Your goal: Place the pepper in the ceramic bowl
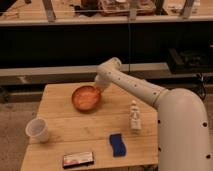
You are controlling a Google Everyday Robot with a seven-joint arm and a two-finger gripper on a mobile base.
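Observation:
The ceramic bowl (83,100), round, glossy and orange-brown, sits on the far middle of the wooden table (60,116). My white arm comes in from the right and bends down over it. The gripper (98,88) hangs at the bowl's far right rim, just above the inside, and is partly shut. The pepper is hidden: I cannot make it out in the bowl, in the gripper or on the table.
A white cup (38,130) stands near the table's left edge. A small white bottle (134,116) stands upright at the right, with a blue sponge (117,144) in front of it. A flat pale packet with dark edges (78,159) lies at the front edge. Dark shelving runs behind the table.

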